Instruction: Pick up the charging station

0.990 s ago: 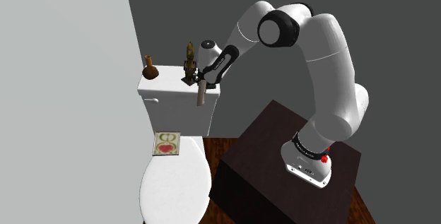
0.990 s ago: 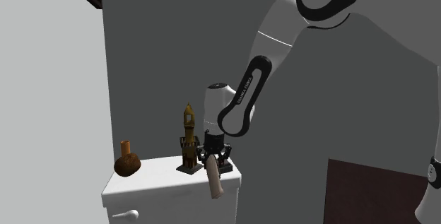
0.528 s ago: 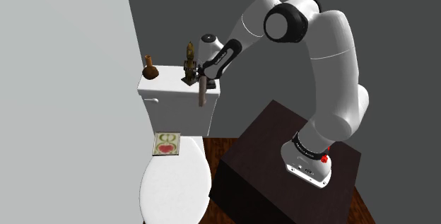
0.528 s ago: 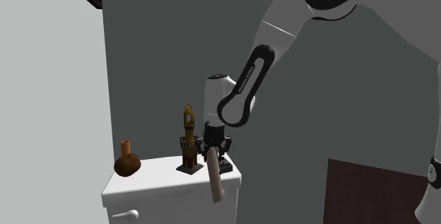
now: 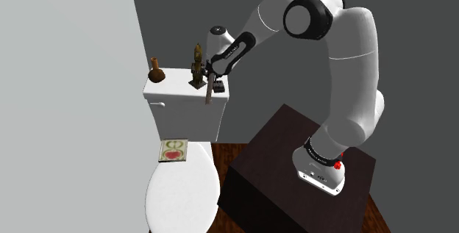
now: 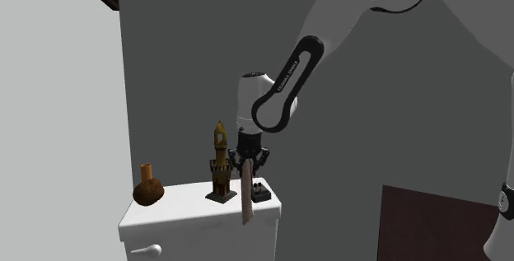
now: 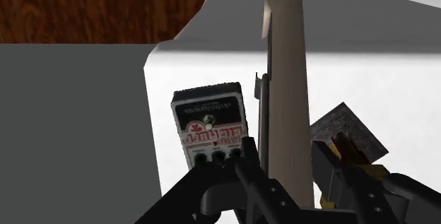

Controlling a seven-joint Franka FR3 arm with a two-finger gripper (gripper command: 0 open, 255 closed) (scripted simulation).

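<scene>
Grey walls frame a white toilet (image 5: 180, 195), where the white Franka arm (image 5: 353, 70) reaches from its dark stand (image 5: 287, 165) over the tank (image 5: 173, 95). The gripper (image 6: 247, 162) is clamped on the tan, slab-like charging station (image 6: 245, 198), which sticks out roughly level from the fingers at the tank's end nearest the stand. On the tank lid stand a tower figurine (image 6: 218, 162), a brown gourd vase (image 6: 147, 189) and a small black pedal box (image 7: 210, 124). A heart-printed card (image 5: 173, 149) lies on the toilet lid.
</scene>
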